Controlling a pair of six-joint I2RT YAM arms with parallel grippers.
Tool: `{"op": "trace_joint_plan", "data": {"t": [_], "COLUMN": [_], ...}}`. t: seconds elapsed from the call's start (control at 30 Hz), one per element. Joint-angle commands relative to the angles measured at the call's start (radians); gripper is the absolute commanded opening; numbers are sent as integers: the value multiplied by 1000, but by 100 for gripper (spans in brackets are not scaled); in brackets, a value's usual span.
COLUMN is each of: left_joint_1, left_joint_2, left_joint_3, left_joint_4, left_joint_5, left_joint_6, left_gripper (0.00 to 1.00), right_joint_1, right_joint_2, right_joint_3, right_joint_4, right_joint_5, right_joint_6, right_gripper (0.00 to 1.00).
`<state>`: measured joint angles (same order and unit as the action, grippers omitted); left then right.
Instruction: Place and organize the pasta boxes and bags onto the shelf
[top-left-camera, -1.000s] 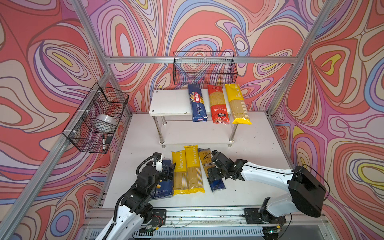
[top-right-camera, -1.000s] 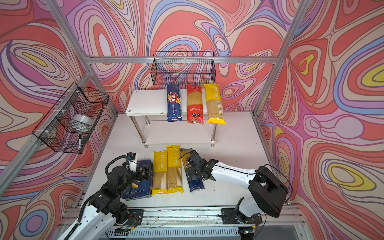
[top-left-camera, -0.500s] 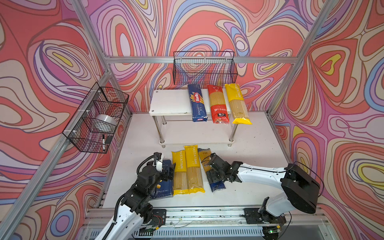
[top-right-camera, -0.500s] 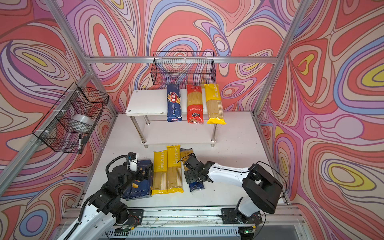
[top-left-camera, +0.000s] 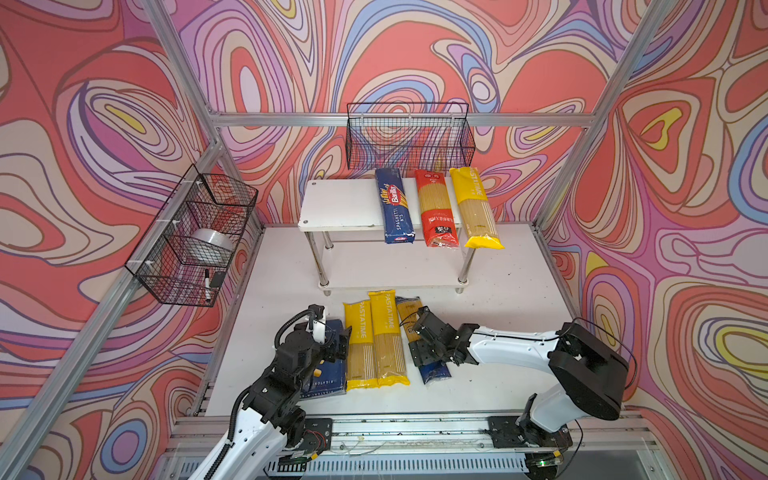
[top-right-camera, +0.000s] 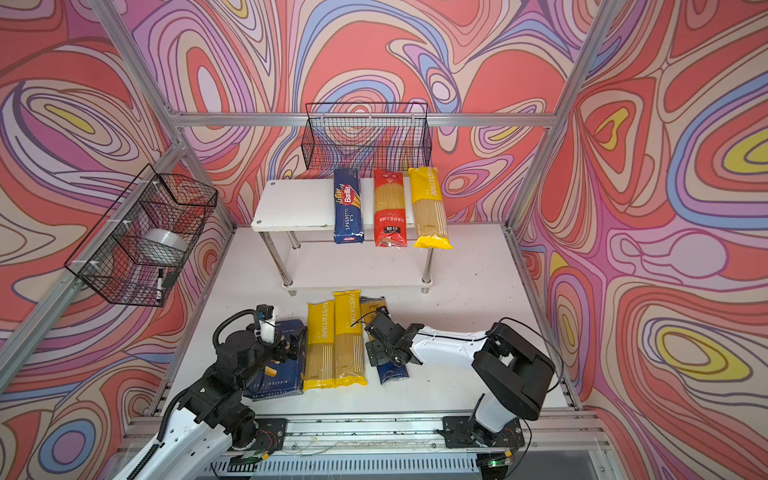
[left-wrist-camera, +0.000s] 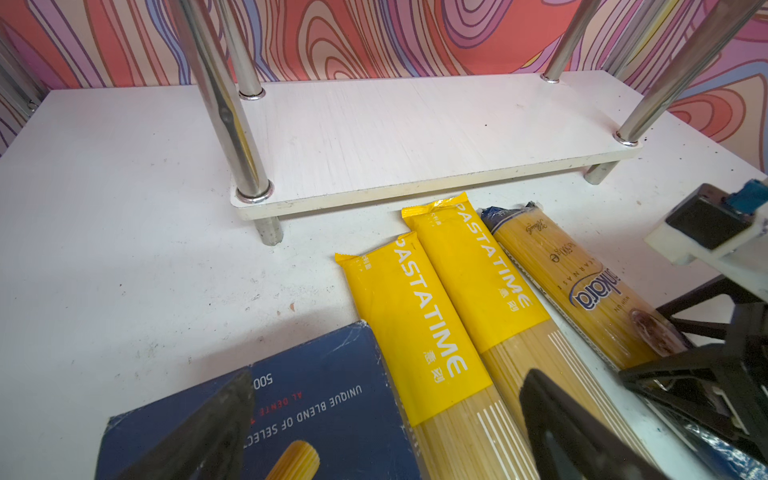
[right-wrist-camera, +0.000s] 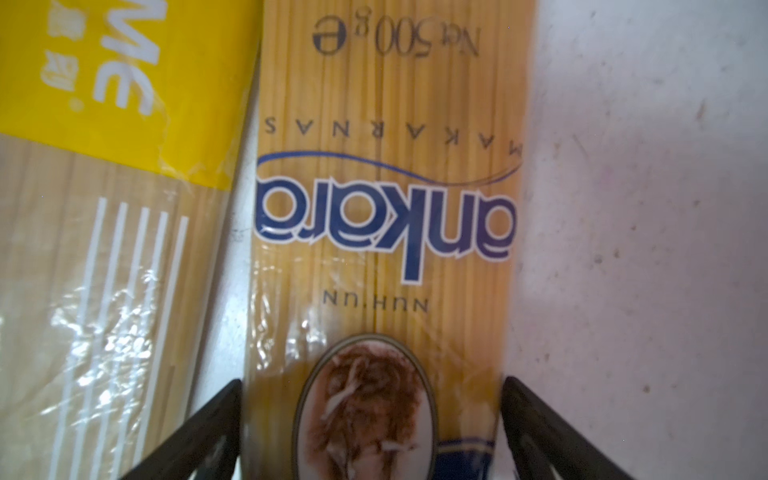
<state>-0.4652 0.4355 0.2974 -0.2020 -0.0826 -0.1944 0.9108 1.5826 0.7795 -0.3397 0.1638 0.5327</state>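
As viewed from above, white tabletop (top-left-camera: 511, 291) with two-tier shelf (top-left-camera: 340, 203) at middle of its back edge. On right half of top board, side by side and overhanging its front lip: long Barilla carton (top-left-camera: 395, 205), red bag (top-left-camera: 436, 214), yellow bag (top-left-camera: 476, 212); left half of that board and all of lower board bare. Between shelf and front edge of tabletop, a row of four packs not yet shelved, all lengthwise from front edge toward back edge: wide rigatoni carton (top-right-camera: 278, 374) toward left edge, then first PASTATIME bag (top-left-camera: 359, 345) touching second PASTATIME bag (top-left-camera: 386, 336), then dark blue clear-topped bag (top-left-camera: 434, 370), just beside and slightly slanted. Left gripper (left-wrist-camera: 388, 374) spread wide above rigatoni carton and PASTATIME bags, holding nothing. Right gripper (right-wrist-camera: 372, 382) likewise spread wide, low over dark blue clear-topped bag near its middle, one finger (right-wrist-camera: 220, 407) at each long side, not closed on it. Line between those fingers square to long axis of bag, hence narrow width between jaws. Judged nearer and aligned: right arm. Coming move judged a simple closing across that width, then a carry toward bare left half of top board.
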Motion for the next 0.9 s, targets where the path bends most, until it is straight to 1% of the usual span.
{"op": "trace_joint_plan", "data": {"t": [0.0, 0.2, 0.4, 0.5, 0.67, 0.8, 0.87], "left_joint_1": [-1, -2, -2, -1, -1, -2, -1], "left_joint_2": [4, 2, 0, 0, -14, -15, -12], "left_joint_3": [14, 13, 13, 12, 9, 9, 9], "left_joint_4": [11, 12, 11, 10, 7, 6, 7], "left_joint_5": [-2, 8, 6, 6, 5, 4, 4], "left_joint_6": [4, 7, 7, 7, 6, 6, 6], "left_gripper": [100, 100, 100, 100, 100, 100, 100], "right_joint_1": [4, 27, 30, 31, 31, 31, 30], "right_joint_2": [40, 71, 124, 124, 119, 71, 39], "right_joint_3": [-8, 15, 22, -5, -25, -29, -31], "right_joint_4": [-9, -8, 14, 47, 33, 25, 17], "right_joint_5": [8, 23, 11, -7, -1, 6, 12], "right_joint_6": [26, 45, 46, 57, 72, 76, 78], "right_gripper": [98, 98, 98, 92, 83, 73, 70]}}
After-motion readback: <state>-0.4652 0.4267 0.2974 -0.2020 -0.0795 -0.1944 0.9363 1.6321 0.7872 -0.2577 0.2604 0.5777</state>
